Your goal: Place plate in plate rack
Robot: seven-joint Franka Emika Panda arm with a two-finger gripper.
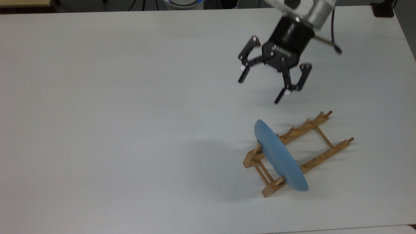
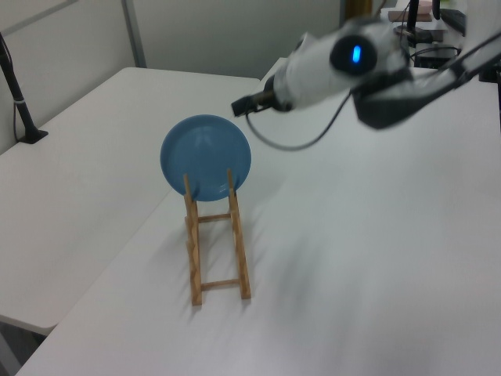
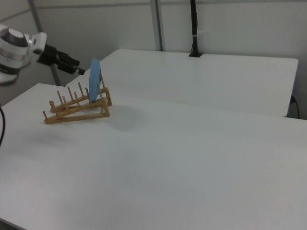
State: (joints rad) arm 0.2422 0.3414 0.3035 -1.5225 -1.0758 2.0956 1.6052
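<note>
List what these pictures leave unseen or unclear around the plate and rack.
- Top view: the plate covers the plate rack's slot where it sits.
- Left view: the pincer is motion-blurred.
- Right view: the plate, edge-on, hides both its faces; the arm is cut off by the right view's left edge.

My fingers (image 1: 243,74) are matt black, apparently metal or hard plastic links with small pale pads at the joints, mounted on a black body (image 1: 286,42) with a dull sheen. Behind it sits a band of bright brushed metal (image 1: 317,11) and a glossy white plastic arm shell (image 2: 329,63). Near the band, a thin black rubbery cable (image 1: 333,35) trails. The plate (image 1: 280,156) is smooth, plain light blue, with a soft satin finish. Under the plate, the plate rack (image 1: 320,135) is bare light-brown wood, unpainted and matt. The worktop (image 1: 113,113) beneath the plate rack is smooth, matt white laminate.
</note>
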